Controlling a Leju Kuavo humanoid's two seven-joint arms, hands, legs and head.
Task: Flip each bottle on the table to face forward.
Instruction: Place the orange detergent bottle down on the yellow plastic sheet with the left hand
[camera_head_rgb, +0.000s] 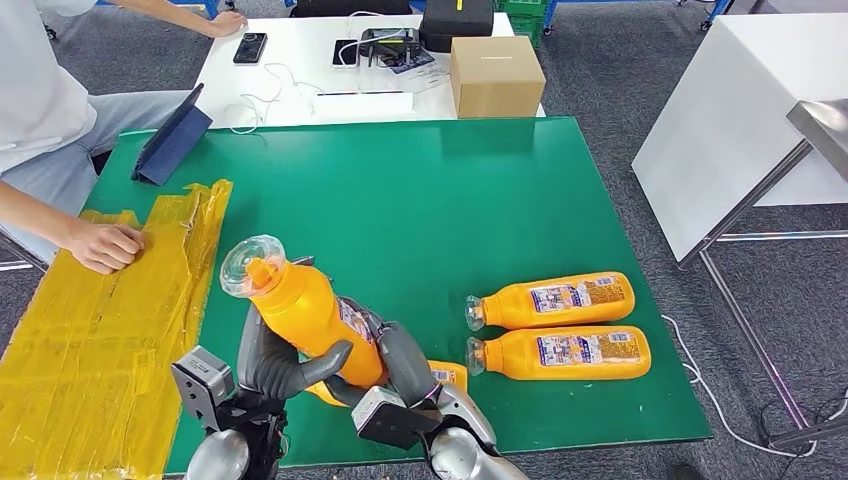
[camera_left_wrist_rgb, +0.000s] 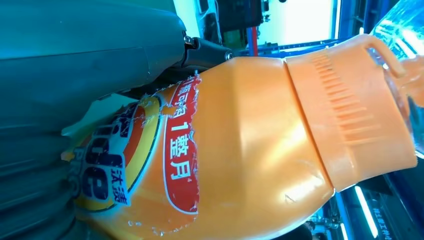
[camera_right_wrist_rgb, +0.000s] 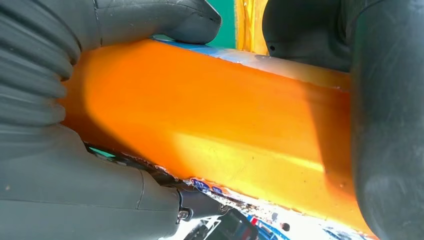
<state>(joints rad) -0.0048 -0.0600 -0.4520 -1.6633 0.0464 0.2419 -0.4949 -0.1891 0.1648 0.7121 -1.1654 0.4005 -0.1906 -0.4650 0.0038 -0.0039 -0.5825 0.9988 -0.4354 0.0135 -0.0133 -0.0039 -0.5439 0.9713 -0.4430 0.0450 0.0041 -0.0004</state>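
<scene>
The lifted bottle (camera_head_rgb: 300, 305) stood tilted above the near edge of the green surface (camera_head_rgb: 420, 220), its clear cap (camera_head_rgb: 250, 263) pointing toward ten o'clock, clamped between both hands so it could probably be rotated in the air. The left hand (camera_head_rgb: 270, 365) had its fingers wrapped around the lower body from seven o'clock; the right hand (camera_head_rgb: 400, 370) pressed its fingers against the opposite side from four o'clock. The left wrist view showed the torn front label (camera_left_wrist_rgb: 150, 150) beside the thumb. Toward three o'clock, two more bottles (camera_head_rgb: 555, 300) (camera_head_rgb: 565, 352) lay side by side with printed labels up, caps pointing to nine o'clock. At nine o'clock a person's hand (camera_head_rgb: 105, 245) rested on yellow sheeting (camera_head_rgb: 90, 340).
</scene>
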